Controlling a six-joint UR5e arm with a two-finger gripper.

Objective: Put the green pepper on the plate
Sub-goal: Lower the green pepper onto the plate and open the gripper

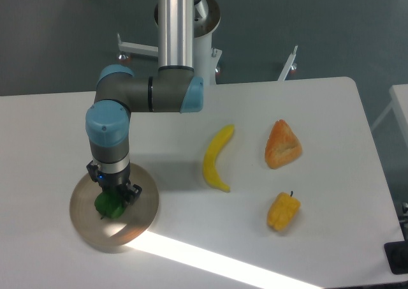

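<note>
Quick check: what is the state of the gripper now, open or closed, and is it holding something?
Gripper: down over the plate, right at the green pepper; its fingers are hidden by the wrist, so open or closed, and holding the pepper or not, cannot be told.

- white table (191, 251), rounded far-right corner
- bright sunlight stripe (210, 260) runs diagonally across its front
- grey-blue floor (64, 40) behind
- white metal frame legs (137, 46) at back
</note>
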